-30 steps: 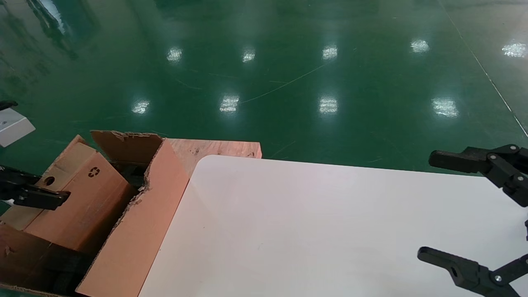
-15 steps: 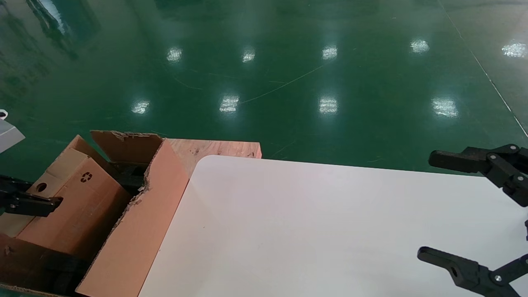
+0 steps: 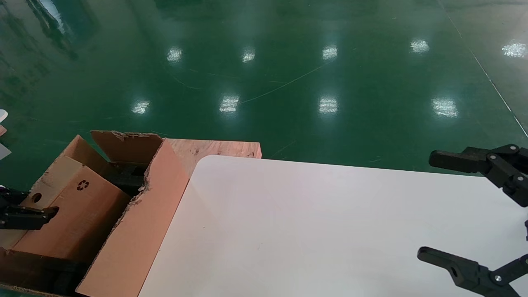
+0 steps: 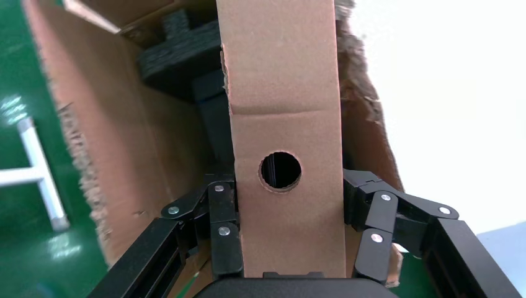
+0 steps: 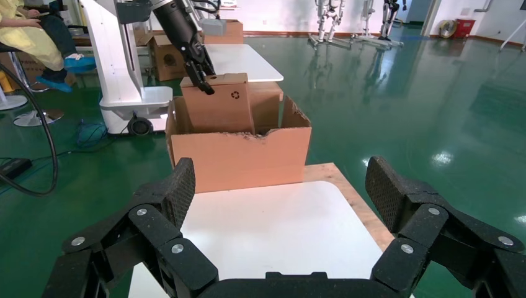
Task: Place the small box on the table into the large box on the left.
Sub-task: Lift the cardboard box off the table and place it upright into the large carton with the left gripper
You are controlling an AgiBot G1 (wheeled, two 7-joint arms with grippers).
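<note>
Step in hand: lowering the small box [image 3: 70,206] into the large box [image 3: 136,231]; judged well along, with only the setting down and letting go left.
Left claw [image 4: 288,233]: clamping on the small box, one black finger [image 4: 220,230] pressing each broad side, with the round hole [image 4: 280,171] on the narrow face between them; sitting at the outer side of the large box, away from the table [image 3: 330,231].
Small box: hanging tilted inside the large box's opening, top part with the recycling mark [image 3: 83,185] showing above the torn rim [image 3: 142,189]; not yet resting flat, as far as can be judged.
Inside the large box: dark foam pieces [image 4: 186,62] lying deeper in, beyond the small box; whether touching the small box or not cannot be told.
Next move, as a judgement: easing the small box further down until settling on the foam or the floor of the large box, then spreading the left fingers and lifting clear without catching the ragged rim.
Risk, as a judgement: snagging a corner on the torn wall nearest the table, or leaving the small box propped on the foam.
Wooden board [image 3: 214,148]: lying behind the large box, against the table's far corner.
Right claw [image 5: 282,205]: spread wide, holding nothing, idling over the table's edge farthest from the large box.
</note>
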